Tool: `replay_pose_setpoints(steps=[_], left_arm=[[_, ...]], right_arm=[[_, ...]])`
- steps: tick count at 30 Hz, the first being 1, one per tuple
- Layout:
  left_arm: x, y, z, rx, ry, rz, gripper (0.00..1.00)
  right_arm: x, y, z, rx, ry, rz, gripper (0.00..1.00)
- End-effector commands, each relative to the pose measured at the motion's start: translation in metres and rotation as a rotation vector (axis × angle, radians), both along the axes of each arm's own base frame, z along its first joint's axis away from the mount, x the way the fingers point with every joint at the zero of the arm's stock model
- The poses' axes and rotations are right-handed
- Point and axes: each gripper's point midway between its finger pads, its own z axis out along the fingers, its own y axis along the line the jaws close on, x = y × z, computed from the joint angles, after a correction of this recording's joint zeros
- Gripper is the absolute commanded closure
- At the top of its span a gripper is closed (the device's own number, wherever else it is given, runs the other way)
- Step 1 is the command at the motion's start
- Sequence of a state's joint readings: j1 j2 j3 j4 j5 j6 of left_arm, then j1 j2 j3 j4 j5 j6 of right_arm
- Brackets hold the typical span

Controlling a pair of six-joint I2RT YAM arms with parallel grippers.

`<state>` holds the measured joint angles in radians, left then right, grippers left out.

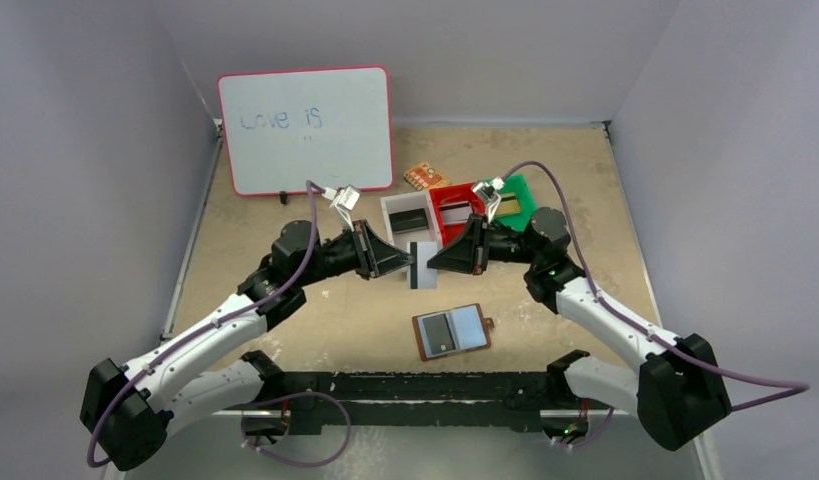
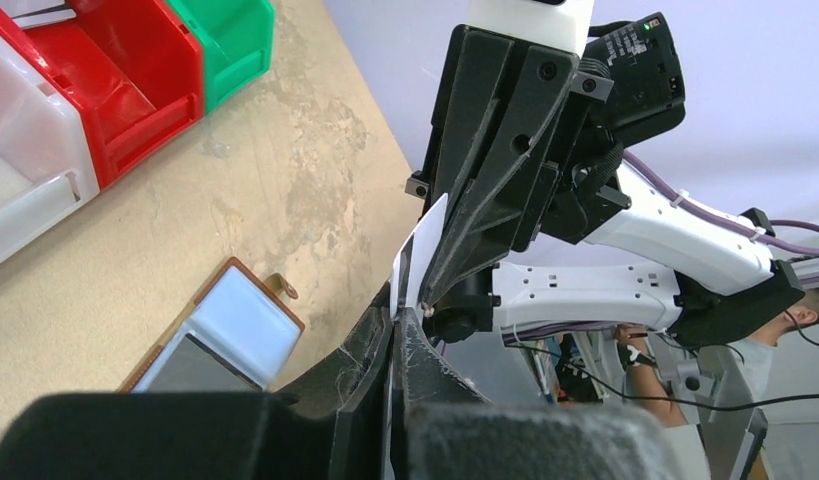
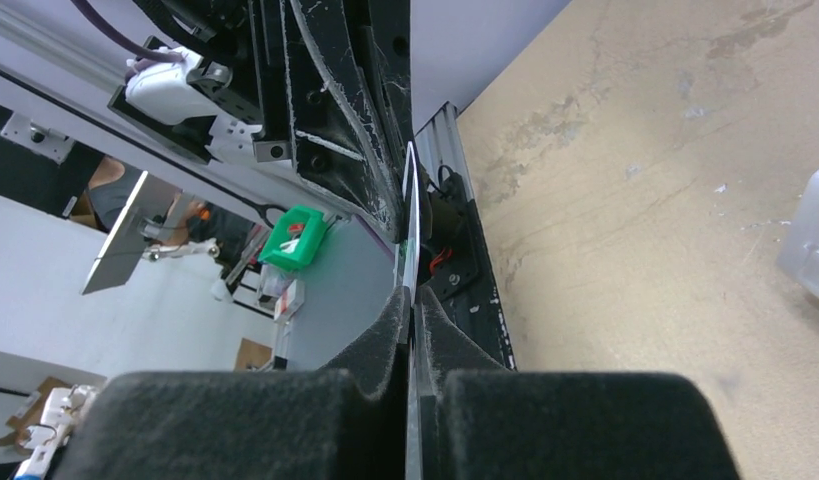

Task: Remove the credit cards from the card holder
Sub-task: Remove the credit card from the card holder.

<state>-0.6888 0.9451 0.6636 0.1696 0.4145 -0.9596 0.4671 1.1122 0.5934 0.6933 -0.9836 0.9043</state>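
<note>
My left hand (image 1: pixel 411 262) and my right hand (image 1: pixel 432 262) both pinch one thin, white plastic card (image 1: pixel 422 275) up in the air. The small brown open card holder (image 1: pixel 452 331) lies on the tabletop (image 1: pixel 285 205) below. One hand should let go slowly, I think.

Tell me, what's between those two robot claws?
A white credit card with a dark stripe, pinched by the left gripper and right gripper together. The top view shows it best.

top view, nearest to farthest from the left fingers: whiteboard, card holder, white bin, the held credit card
1. credit card, gripped, centre
2. white bin, just behind
3. card holder, near side
4. whiteboard, back left
</note>
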Motion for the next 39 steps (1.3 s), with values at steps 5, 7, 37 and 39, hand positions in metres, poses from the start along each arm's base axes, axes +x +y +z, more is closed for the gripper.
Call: replay_pose_setpoints(steps=[5,7,37,39], left_arm=[[0.015,0.009,0.005,0.014,-0.007,0.077,0.72],[0.022,0.015,-0.002,0.054,0.011,0.135,0.52],[0.037,0.093,-0.093,0.388,0.227,0.529,0.31],[0.036,0.094,-0.094,0.394,0.223,0.527,0.31]], right_arm=[[-0.008,-0.003,0.022,0.029,-0.116,0.023,1.0],[0.001,-0.004,0.018,-0.003,-0.122,-0.03,1.0],[0.226,-0.093,-0.076,-1.198,-1.231,-0.341,1.0],[0.235,-0.092,-0.082,-1.23,-1.222,-0.322,1.0]])
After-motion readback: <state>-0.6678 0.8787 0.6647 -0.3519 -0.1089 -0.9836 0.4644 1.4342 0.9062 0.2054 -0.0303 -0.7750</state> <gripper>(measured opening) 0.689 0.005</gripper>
